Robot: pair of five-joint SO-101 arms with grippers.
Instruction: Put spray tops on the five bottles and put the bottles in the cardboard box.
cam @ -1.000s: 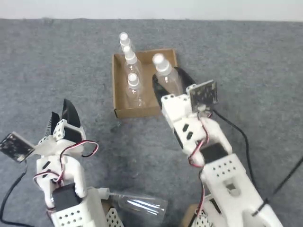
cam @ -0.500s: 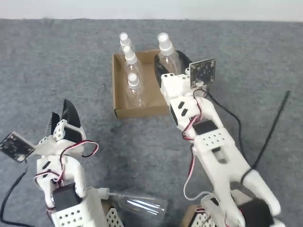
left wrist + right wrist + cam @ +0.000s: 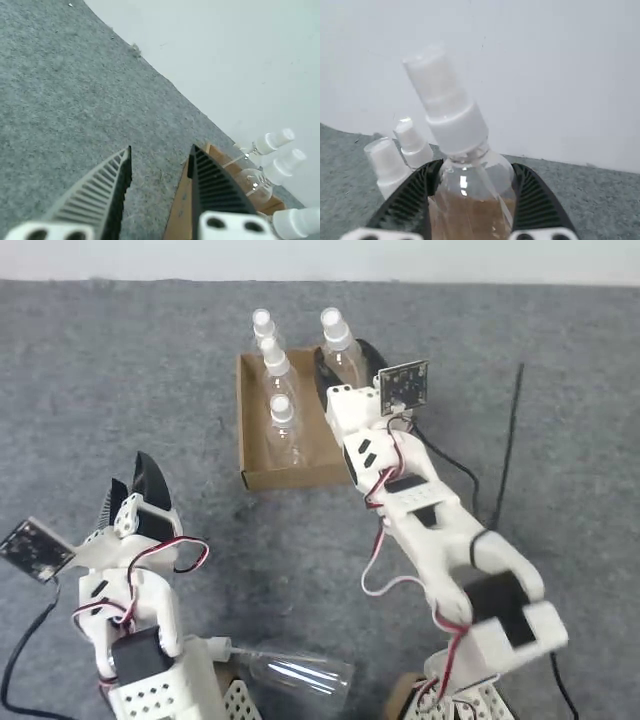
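1. Gripping the held bottle [image 3: 337, 344] just under its white spray top [image 3: 332, 322], the right gripper [image 3: 347, 360] has it over the far right part of the cardboard box [image 3: 242, 425]. The black fingers [image 3: 415, 195] are clamped on both sides of the clear body, which leans slightly between them.
2. The three bottles [image 3: 273, 362], each with a top, stand in a row just beside those fingers, along the other side of the box.
3. The left gripper [image 3: 128, 478] hangs over the grey table [image 3: 560, 390], well apart from the box, its fingers [image 3: 112, 175] spread and holding nothing.
4. The fifth bottle [image 3: 295, 672] lies on its side behind the left fingers, near that arm's base. Whether it has a top cannot be told.
5. The step in hand looks to be boxing the fourth bottle. Whether its base already meets the box floor cannot be told.
6. The next move likely calls for setting the bottle down upright, clear of its neighbours, before the fingers part. The bottle lying on the table would be left for last.
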